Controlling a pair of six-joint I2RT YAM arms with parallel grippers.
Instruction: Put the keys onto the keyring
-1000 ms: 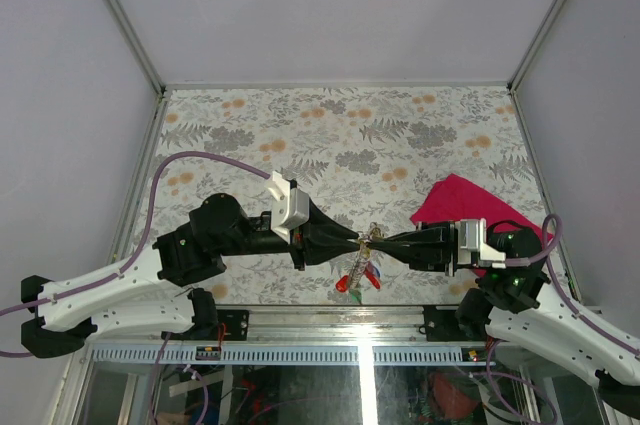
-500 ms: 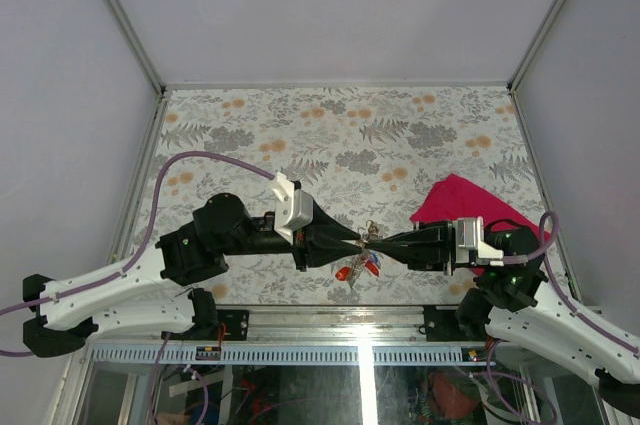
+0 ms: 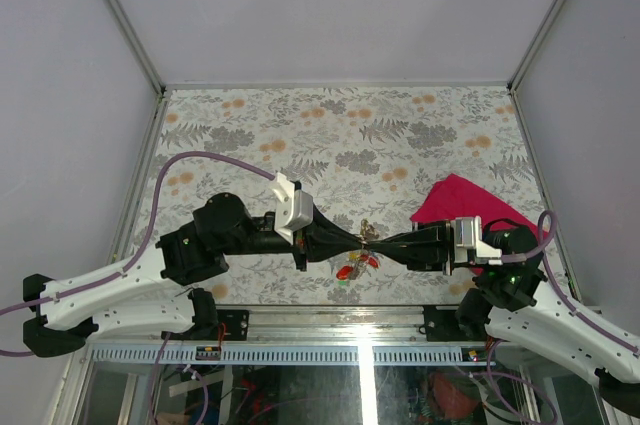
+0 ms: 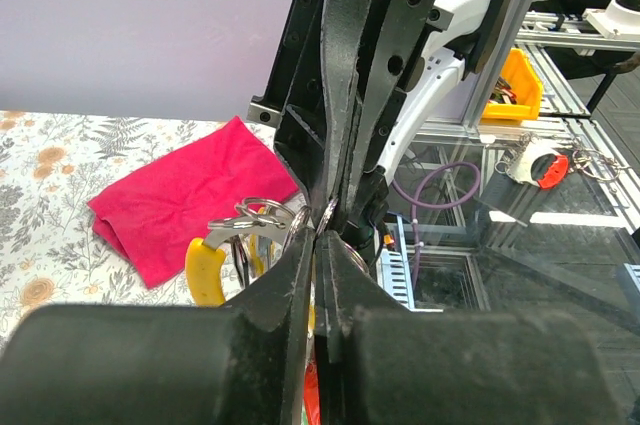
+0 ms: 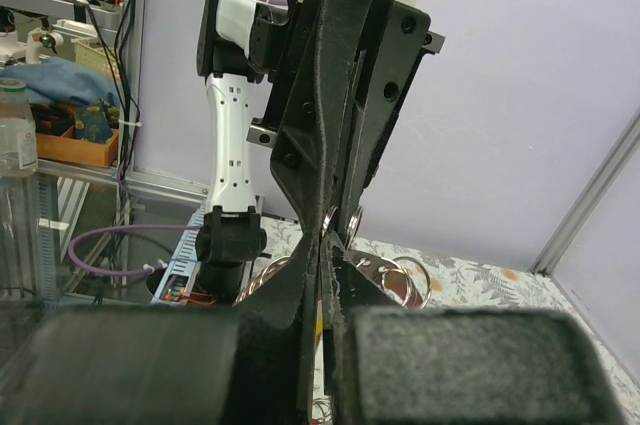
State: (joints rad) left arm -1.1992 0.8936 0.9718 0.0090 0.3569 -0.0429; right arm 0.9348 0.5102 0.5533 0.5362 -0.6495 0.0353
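Note:
My left gripper (image 3: pixel 357 240) and right gripper (image 3: pixel 373 242) meet tip to tip above the near middle of the table. Both are shut on the thin silvery keyring (image 3: pixel 365 234). The keys (image 3: pixel 355 266), with red and yellow heads, hang in a bunch just under the tips. In the left wrist view my left gripper (image 4: pixel 320 245) pinches the keyring (image 4: pixel 329 216); a yellow key head (image 4: pixel 204 267) and small rings hang to its left. In the right wrist view my right gripper (image 5: pixel 326 245) pinches the keyring (image 5: pixel 345 218), with more rings (image 5: pixel 408 279) beside it.
A magenta cloth (image 3: pixel 455 200) lies on the flowered table (image 3: pixel 300 135) at the right, under my right arm; it also shows in the left wrist view (image 4: pixel 185 195). The table's near edge and metal rail (image 3: pixel 330 313) run just below the keys.
The hanging keys have drawn up closer under the fingertips and swung a little. The left gripper has just shut, tip to tip with the right one, which stays shut; the left one has edged slightly right.

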